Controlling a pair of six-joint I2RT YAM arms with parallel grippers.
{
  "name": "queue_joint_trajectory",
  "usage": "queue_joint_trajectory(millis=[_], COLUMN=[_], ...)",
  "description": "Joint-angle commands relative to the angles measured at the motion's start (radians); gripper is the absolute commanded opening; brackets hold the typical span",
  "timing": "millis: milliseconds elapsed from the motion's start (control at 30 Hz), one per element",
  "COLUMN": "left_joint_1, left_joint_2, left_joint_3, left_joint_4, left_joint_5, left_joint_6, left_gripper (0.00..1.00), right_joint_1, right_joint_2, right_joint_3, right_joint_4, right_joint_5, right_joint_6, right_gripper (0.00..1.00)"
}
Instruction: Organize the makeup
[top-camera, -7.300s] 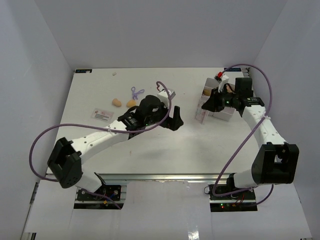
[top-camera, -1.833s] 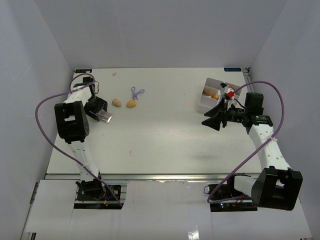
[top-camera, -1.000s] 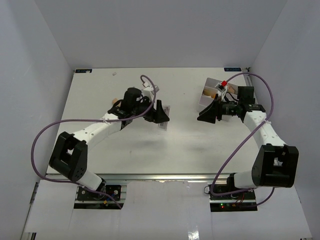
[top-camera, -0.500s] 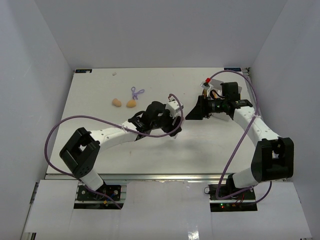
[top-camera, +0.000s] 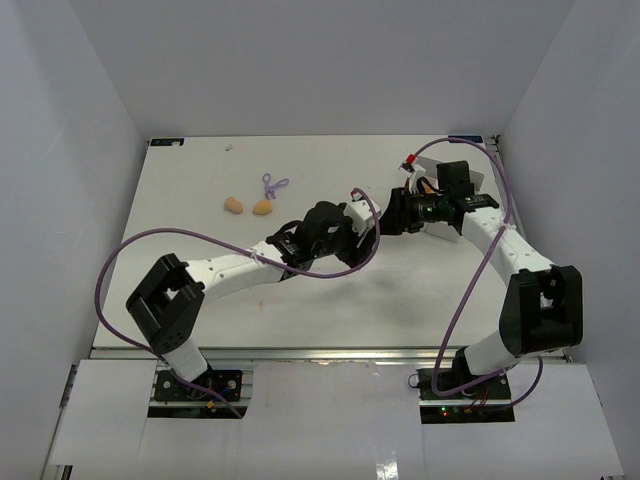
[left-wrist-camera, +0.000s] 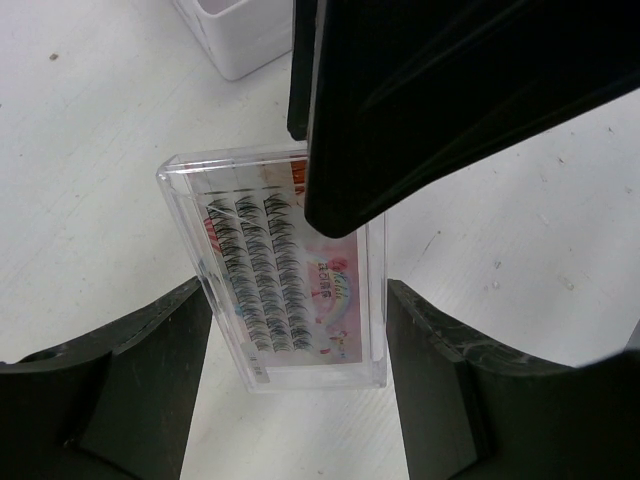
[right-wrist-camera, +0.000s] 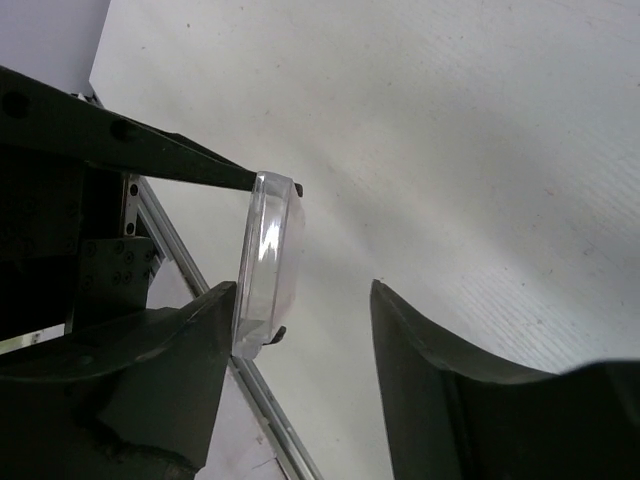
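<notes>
Clear case of false eyelashes, lengthwise in left gripper (left-wrist-camera: 297, 305)

White table (top-camera: 300, 300), matte, faintly speckled. White plastic tray (left-wrist-camera: 240, 45), one corner showing, standing on the table. Pale grey enclosure walls (top-camera: 320, 60), three sides. Aluminium rail (top-camera: 320, 353), near edge.

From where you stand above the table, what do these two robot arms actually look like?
Both the left arm and right arm are white tubes joined by chunky black blocks. A purple cable loops loosely along each one. Their fingers are matt black, broad and wedge-shaped. A small red-and-white piece sits near the right arm's wrist.
</notes>
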Motion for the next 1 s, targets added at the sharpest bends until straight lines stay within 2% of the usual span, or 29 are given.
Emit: queue_joint_trajectory(millis=[0,167,267,367,433,500,633,800,967], left_joint_1=[-0.018,-0.026,-0.027,-0.029,-0.029,-0.027,-0.027,-0.013,0.055], left_joint_2=[0.008,0.036,0.043,0.039,0.032,0.015,-0.022,-0.088,-0.195], left_joint_3=[0.062,0.094,0.106,0.111,0.111,0.11,0.11,0.131,0.141], left_joint_4=[0.013,0.003,0.002,-0.003,-0.006,-0.008,-0.042,-0.138,-0.264], left_joint_5=[-0.015,-0.022,-0.027,-0.037,-0.049,-0.052,-0.043,-0.015,0.049], left_joint_6=[0.002,-0.002,-0.009,-0.017,-0.018,-0.018,-0.018,-0.018,-0.034], left_gripper=[0.02,0.05,0.12,0.31,0.48,0.62,0.8,0.94,0.98], right_joint_1=[0.016,0.027,0.028,0.028,0.028,0.022,-0.012,-0.116,-0.285], right_joint_2=[0.024,0.027,0.021,0.016,0.013,0.011,0.002,-0.031,-0.069], right_joint_3=[0.058,0.057,0.052,0.051,0.057,0.069,0.093,0.078,0.062], right_joint_4=[-0.016,-0.025,-0.029,-0.037,-0.049,-0.068,-0.111,-0.137,-0.159], right_joint_5=[0.012,0.014,0.024,0.023,0.013,-0.002,-0.056,-0.089,-0.161], right_joint_6=[-0.014,-0.035,-0.056,-0.074,-0.086,-0.157,-0.26,-0.395,-0.589], right_gripper=[0.56,0.47,0.36,0.24,0.14,0.1,0.08,0.08,0.08])
